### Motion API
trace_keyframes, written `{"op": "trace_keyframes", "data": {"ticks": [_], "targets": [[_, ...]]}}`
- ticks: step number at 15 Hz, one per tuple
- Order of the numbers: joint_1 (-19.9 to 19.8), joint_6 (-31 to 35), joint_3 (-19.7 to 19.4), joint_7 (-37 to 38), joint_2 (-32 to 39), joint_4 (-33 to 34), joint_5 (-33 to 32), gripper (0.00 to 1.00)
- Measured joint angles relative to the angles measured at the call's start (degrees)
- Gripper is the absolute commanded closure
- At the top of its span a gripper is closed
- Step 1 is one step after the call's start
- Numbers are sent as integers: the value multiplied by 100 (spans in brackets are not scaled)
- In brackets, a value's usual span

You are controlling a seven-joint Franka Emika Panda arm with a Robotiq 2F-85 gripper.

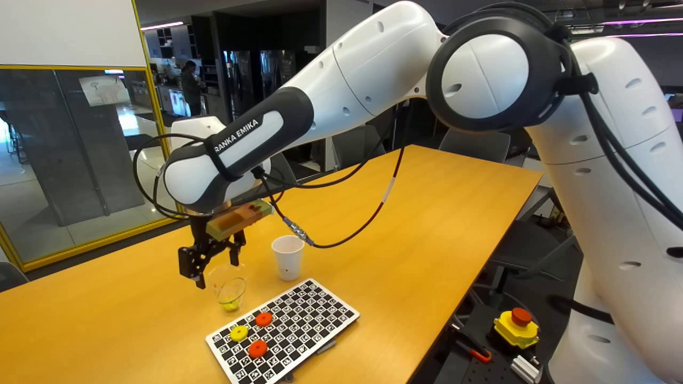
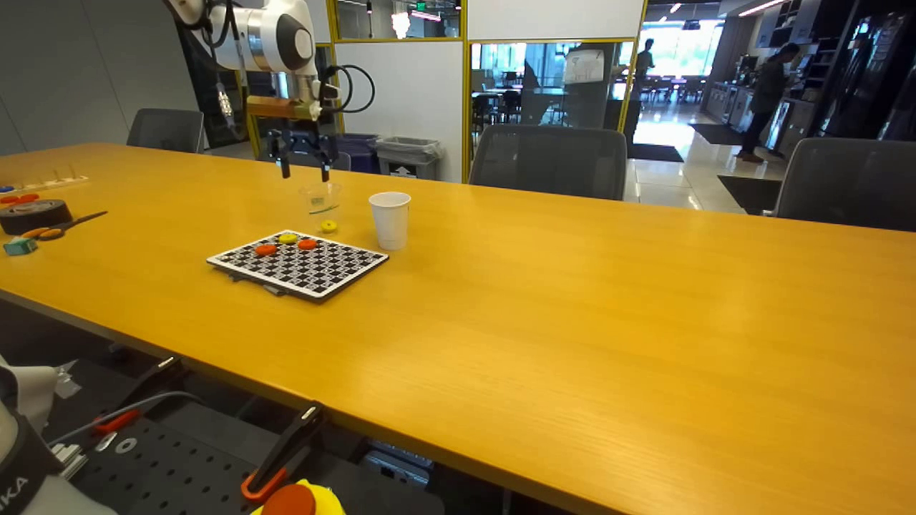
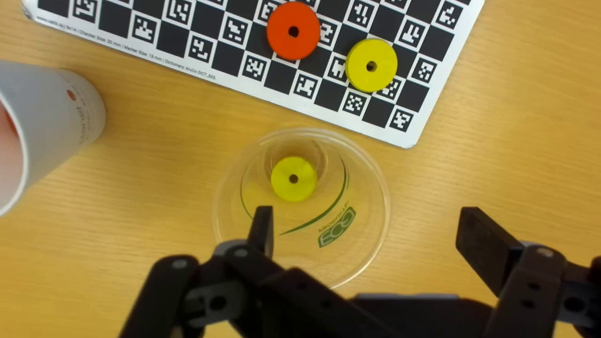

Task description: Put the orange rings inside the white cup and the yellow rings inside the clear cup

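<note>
The hand [image 3: 365, 227] hangs above the clear cup [image 3: 337, 230], its fingers spread wide. A yellow ring [image 3: 293, 180] lies inside that cup, just beside a long edge of the checkered board [image 1: 315, 309]. Toward the board's short edge nearer this cup sit another yellow ring [image 1: 239, 333] and two orange rings [image 1: 263, 319] [image 1: 257, 349]. The white cup [image 1: 288, 264] stands by the same long edge; a cable [image 1: 388, 190] droops near it, whether touching I cannot tell. Well apart, between the table's [image 2: 608, 307] long edges, lie tape [image 2: 36, 217] and scissors [image 2: 80, 221].
</note>
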Motion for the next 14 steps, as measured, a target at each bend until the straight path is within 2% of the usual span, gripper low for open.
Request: {"op": "trace_keyframes", "data": {"ticks": [4,11,14], "targets": [[98,176,-1,209,-221,-514,-215,0],[208,921,-15,828,-973,-1996,-578,0],[177,1305,-40,916,-1075,-2416,-577,0]]}}
